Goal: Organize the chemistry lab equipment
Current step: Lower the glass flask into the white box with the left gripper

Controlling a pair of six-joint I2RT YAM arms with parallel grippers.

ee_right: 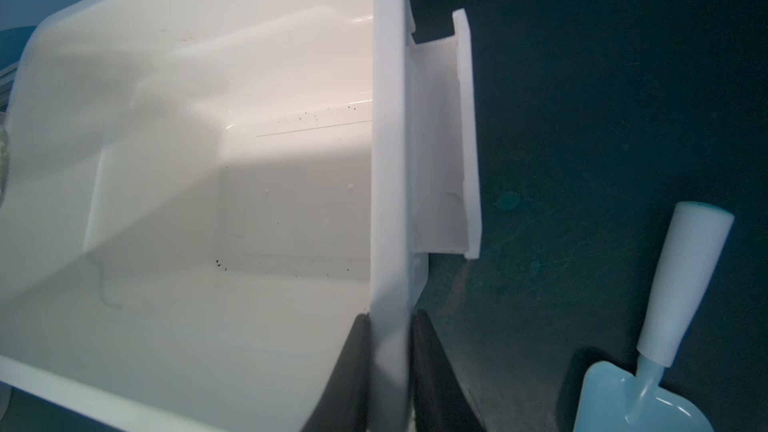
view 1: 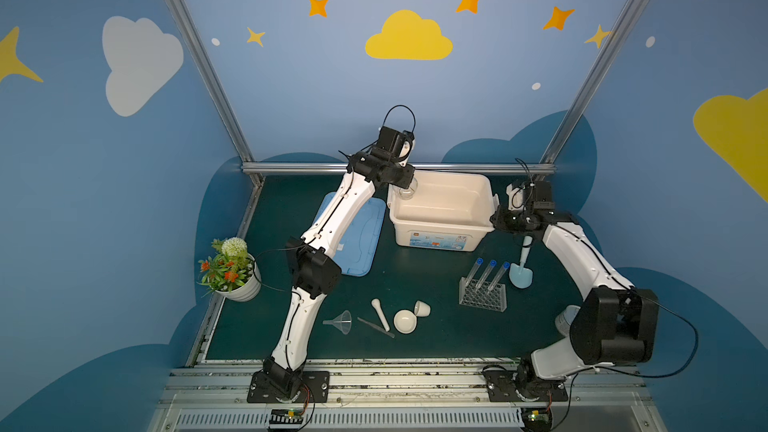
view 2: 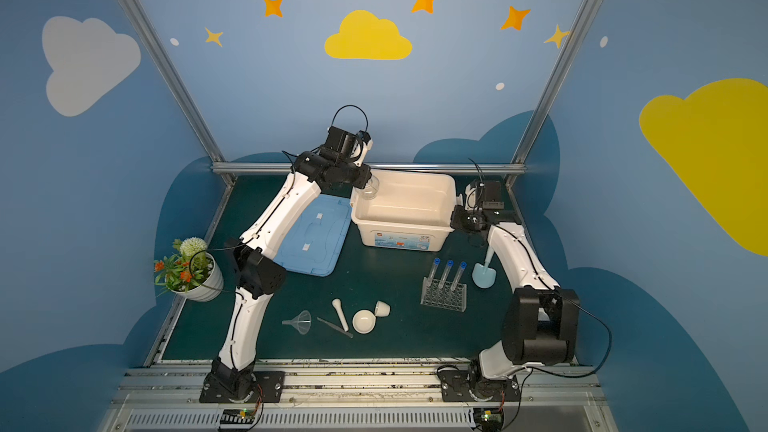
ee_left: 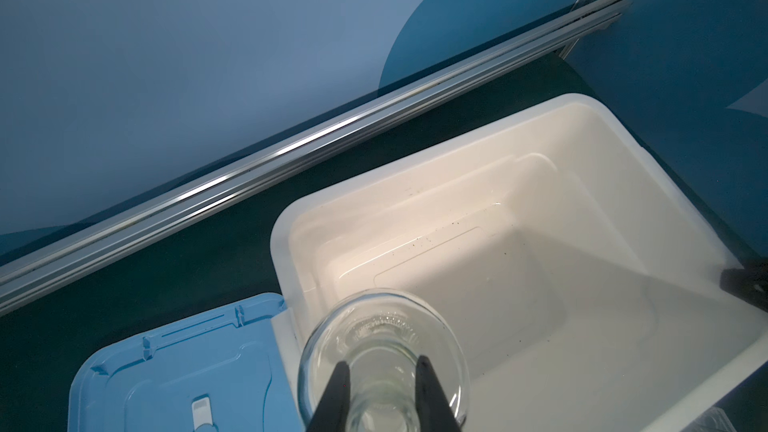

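Left end effector is gripping the glass flask over the white bin's 10 o'clock corner, right end effector pinching its 3 o'clock rim.

Left gripper over the white bin corner, glass flask dangling right beneath it, right gripper at the bin's opposite rim, blue scoop lying just beside that gripper, clear holed rack with three test tubes near the scoop, further from the gripper.
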